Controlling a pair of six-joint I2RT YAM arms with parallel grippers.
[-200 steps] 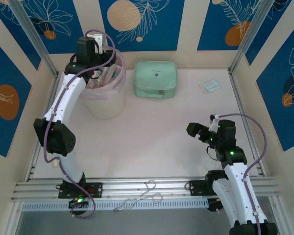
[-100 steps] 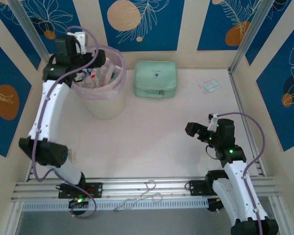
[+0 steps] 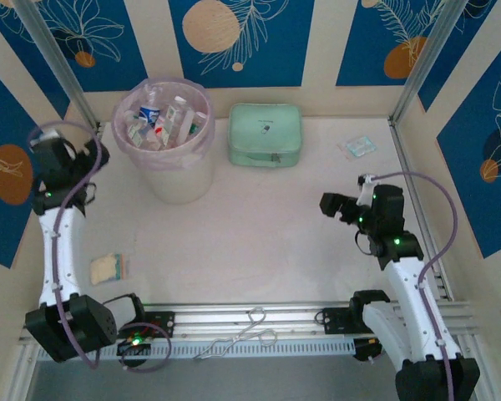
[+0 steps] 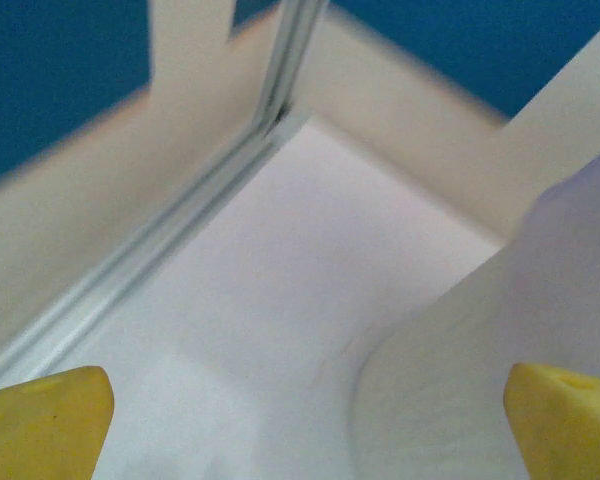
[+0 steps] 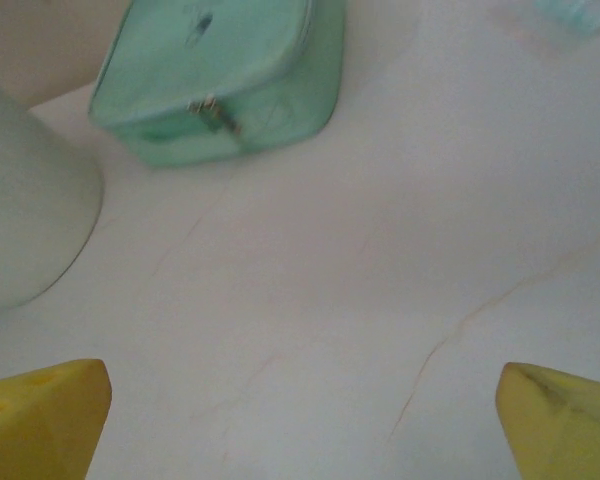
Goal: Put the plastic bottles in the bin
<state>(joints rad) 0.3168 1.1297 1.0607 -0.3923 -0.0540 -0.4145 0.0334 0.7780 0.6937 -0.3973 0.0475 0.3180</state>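
Plastic bottles (image 3: 161, 123) are lying in the bin (image 3: 181, 185) right of the wide-open left pincer (image 4: 310, 410), probably light, crushable, slick: gripping mid-body seems best; right pincer (image 5: 302, 410) is hanging open too.

The right tool (image 5: 300, 425) stands wide open. Its two yellow fingertips (image 5: 45, 415) sit at 7 and 5 o'clock, with only bare worktop (image 5: 380, 260) between them. The worktop is pale pinkish white and crossed by faint brownish streaks. At 11 o'clock a mint green zip case (image 5: 230, 60) lies flat, its metal zipper pull (image 5: 215, 112) on the near side wall. At 9 o'clock is the curved whitish wall of the bin (image 5: 25, 210), near the case but apart from it. At 1 o'clock, a blurred clear packet (image 5: 580, 10) is cut off by the frame edge.
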